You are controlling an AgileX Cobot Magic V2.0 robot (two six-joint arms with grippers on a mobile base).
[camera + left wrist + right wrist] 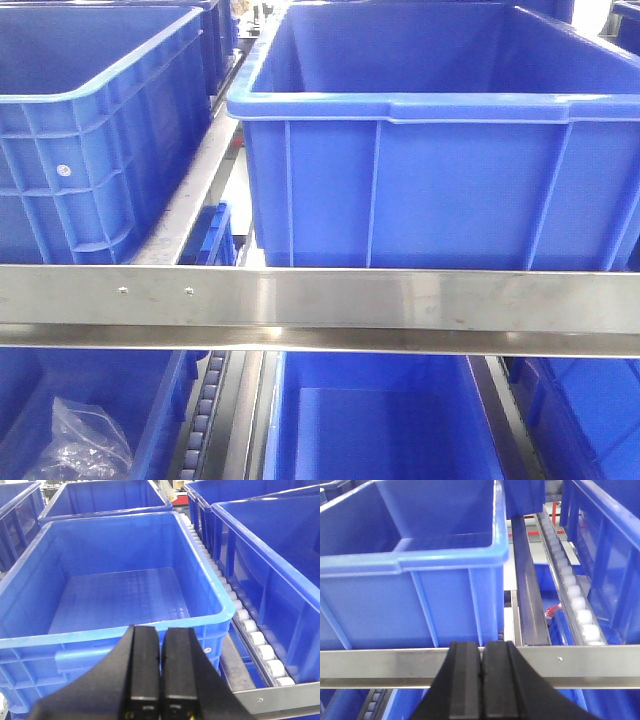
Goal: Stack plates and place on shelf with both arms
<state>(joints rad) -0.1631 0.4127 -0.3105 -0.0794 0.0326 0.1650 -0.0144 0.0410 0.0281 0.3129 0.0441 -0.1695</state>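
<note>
We face a racked shelf of blue bins, and neither plate shows in any view, so we cannot say where the plates are. Our left gripper (160,680) hangs above the near rim of an empty blue bin (125,605), its two black fingers (144,670) pressed together with nothing between them. Our right gripper (481,685) is likewise closed and empty, poised in front of the steel shelf rail (580,665), with another blue bin (420,580) sitting just behind that rail. Roller tracks (250,630) run alongside the bins, which presumably lets them slide forward to the rail that stops them. The front view shows two bins on the upper level (430,190) and more below, one holding a crumpled clear bag (85,440). With both pairs of fingers shut on nothing, we judge the stacking not yet in hand; the plates must first be found, likely outside these views.
</note>
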